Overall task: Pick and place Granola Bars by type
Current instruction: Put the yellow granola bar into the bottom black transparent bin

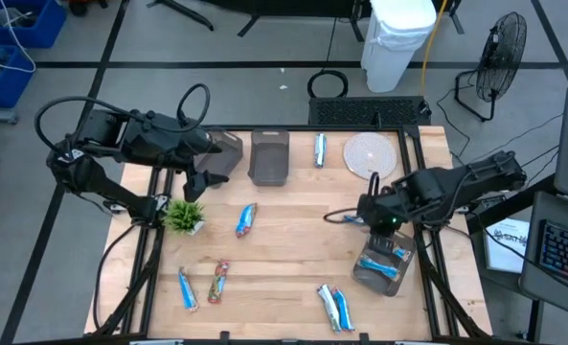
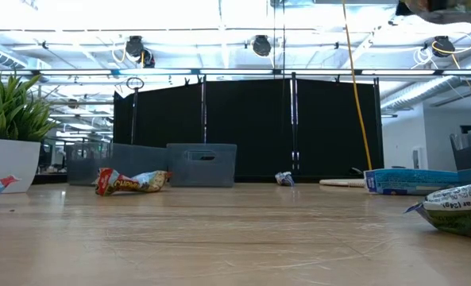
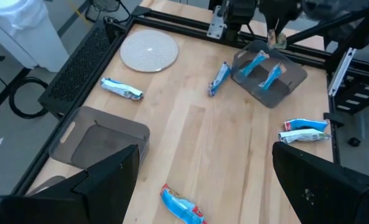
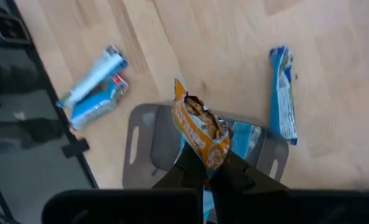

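The right gripper (image 4: pixel 208 165) is clamped on an orange-wrapped granola bar (image 4: pixel 200 132), holding it above a grey bin (image 1: pixel 384 264) at the table's right edge — two blue bars (image 3: pixel 264 70) already lie inside. The left gripper (image 1: pixel 205 180) hangs wide open near the far-left bins (image 1: pixel 269 157), holding nothing. Other bars (image 1: pixel 246 219) lie scattered across the wooden table (image 1: pixel 293 249).

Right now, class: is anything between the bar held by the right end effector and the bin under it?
Nothing visible. The right end effector, shut on an orange bar, hangs over the grey bin, which holds only blue bars.
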`<state>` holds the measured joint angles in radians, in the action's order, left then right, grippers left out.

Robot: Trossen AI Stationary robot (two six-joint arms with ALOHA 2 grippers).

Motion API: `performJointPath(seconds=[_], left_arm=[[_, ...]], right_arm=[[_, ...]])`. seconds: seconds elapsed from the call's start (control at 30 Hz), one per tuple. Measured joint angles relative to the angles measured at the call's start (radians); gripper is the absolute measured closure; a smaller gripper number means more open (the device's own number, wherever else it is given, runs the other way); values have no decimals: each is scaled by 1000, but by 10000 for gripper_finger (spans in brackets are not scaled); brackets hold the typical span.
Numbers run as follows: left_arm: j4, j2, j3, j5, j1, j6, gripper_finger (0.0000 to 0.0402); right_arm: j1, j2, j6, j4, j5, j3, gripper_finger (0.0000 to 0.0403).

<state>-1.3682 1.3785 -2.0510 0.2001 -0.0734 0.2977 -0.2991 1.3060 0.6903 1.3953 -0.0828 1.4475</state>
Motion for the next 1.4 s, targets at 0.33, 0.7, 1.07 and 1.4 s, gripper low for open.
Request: performJointPath(seconds=[0.33, 0.7, 1.07, 1.4], left_arm=[[-9, 0, 0, 0, 0, -7, 34], [-29, 0, 0, 0, 0, 0, 34], [-29, 0, 0, 0, 0, 2, 34], [-115, 0, 0, -46, 0, 124, 34]], right_arm=[[-72, 3, 7, -142, -6, -235, 402], [-134, 3, 7, -243, -27, -445, 402], [-162, 3, 57, -431, -53, -592, 402], [-160, 3, 46, -495, -158, -678, 352]])
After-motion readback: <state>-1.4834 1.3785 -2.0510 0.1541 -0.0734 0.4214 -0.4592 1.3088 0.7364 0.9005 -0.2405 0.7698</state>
